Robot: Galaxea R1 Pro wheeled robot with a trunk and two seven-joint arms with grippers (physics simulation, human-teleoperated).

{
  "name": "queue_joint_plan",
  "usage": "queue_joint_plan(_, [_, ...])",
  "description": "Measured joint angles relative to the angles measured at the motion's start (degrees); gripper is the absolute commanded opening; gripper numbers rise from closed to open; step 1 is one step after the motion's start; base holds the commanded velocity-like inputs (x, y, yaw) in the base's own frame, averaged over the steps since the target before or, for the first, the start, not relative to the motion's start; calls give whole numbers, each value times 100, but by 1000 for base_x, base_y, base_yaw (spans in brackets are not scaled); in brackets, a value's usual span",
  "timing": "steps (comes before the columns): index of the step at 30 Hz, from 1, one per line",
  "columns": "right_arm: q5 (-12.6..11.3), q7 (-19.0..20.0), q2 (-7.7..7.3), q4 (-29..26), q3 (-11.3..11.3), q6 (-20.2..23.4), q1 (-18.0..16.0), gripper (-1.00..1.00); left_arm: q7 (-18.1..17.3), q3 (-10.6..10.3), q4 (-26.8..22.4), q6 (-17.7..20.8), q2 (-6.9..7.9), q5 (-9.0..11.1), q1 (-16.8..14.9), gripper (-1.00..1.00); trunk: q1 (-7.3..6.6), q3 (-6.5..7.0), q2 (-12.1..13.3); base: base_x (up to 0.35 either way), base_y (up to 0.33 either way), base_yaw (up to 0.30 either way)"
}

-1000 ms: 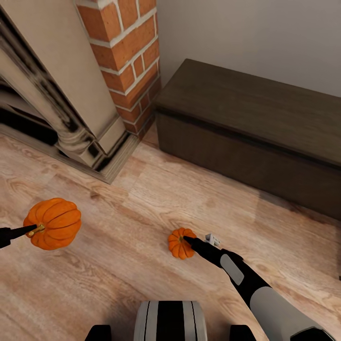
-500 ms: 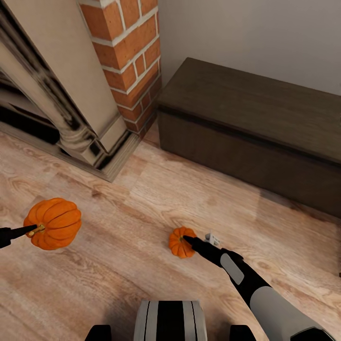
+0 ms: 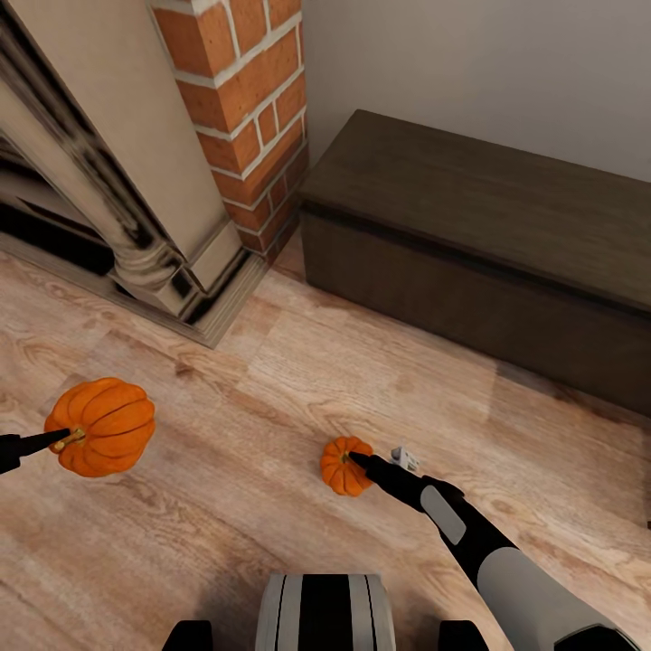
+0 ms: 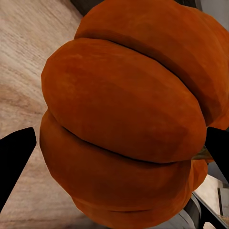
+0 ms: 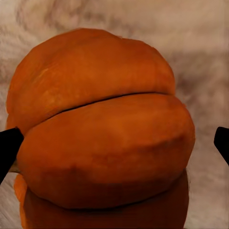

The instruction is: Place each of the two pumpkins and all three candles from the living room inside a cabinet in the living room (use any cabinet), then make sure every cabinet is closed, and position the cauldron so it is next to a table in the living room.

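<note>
Item 1: ribbed orange pumpkin with a short yellowish stem (image 3: pixel 101 427) (image 4: pixel 129 114). It is clamped at the stem end by the left end effector (image 3: pixel 56 441), well out from the long dark-brown wooden cabinet (image 3: pixel 488 235), on the fireplace side. In the left wrist view one black fingertip (image 4: pixel 14 162) is seen at each flank of the fruit.

Item 2: smaller-looking ribbed orange pumpkin (image 3: pixel 344 465) (image 5: pixel 102 143). It is located in front of the cabinet, over the pale wood-plank floor (image 3: pixel 271 380); whether it touches the floor cannot be told. The right end effector (image 3: pixel 357 459) is closed on it at the stem end, with black fingertips (image 5: pixel 8 148) seen at both sides in the right wrist view.

Item 3: cabinet, flat-fronted, set against the grey wall, all fronts seen shut.

Item 4: red brick column (image 3: pixel 244 108), just beside the cabinet's end, with a stone-coloured fireplace surround (image 3: pixel 117 181) adjoining it on the far side from the cabinet.
</note>
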Motion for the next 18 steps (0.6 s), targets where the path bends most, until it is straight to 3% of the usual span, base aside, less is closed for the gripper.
queue_joint_plan(7, [-1, 2, -1, 3, 6, 7, 0, 100, -7, 1, 0, 0, 0, 2, 0, -100, 0, 0, 0, 62, 39, 0])
queue_joint_plan(8, [0, 2, -1, 2, 6, 4, 0, -100, -8, 1, 0, 2, 0, 2, 0, -100, 0, 0, 0, 6, 3, 0])
queue_joint_plan(18, [12, 11, 0, 11, 3, 5, 0, -100, -8, 0, 0, 1, 0, 2, 0, -100, 0, 0, 0, 0, 0, 0])
